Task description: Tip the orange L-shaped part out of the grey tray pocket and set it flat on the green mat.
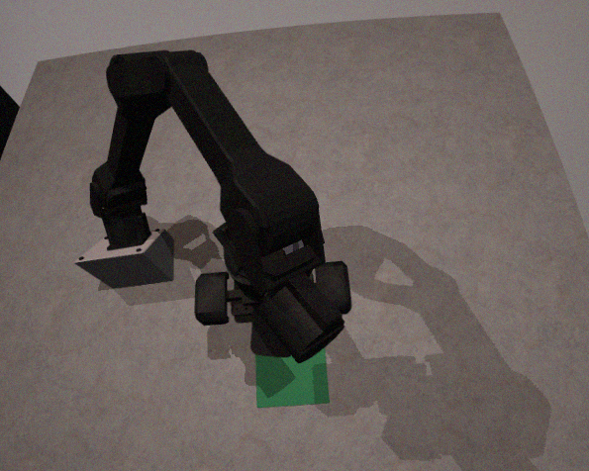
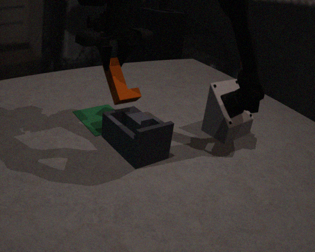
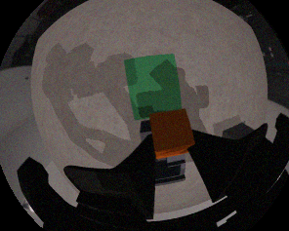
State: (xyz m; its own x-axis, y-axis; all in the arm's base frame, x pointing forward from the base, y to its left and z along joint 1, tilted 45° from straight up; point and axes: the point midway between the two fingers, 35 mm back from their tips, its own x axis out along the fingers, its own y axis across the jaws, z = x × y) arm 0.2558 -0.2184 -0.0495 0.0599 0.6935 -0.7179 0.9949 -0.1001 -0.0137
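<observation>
The orange L-shaped part [image 2: 119,85] [image 3: 172,130] hangs steeply tilted in the air, its L-shaped end lowest. My gripper [image 2: 114,64] [image 3: 168,135] is shut on its upper end. In the exterior view the part appears above the grey tray [image 2: 119,139] [image 3: 169,172], and daylight shows between them. The tray's pocket is empty. The green mat [image 1: 304,393] [image 2: 88,116] [image 3: 137,89] lies flat beside the tray, with arm shadows across it and nothing on it. In the top view the arm hides the part, the tray and the fingertips.
The arm's wedge-shaped base block [image 1: 132,271] [image 2: 213,116] stands to one side of the tray, at the left in the top view and at the right in the exterior view. Broad arm shadows fall on the table top [image 1: 411,127] [image 2: 179,203].
</observation>
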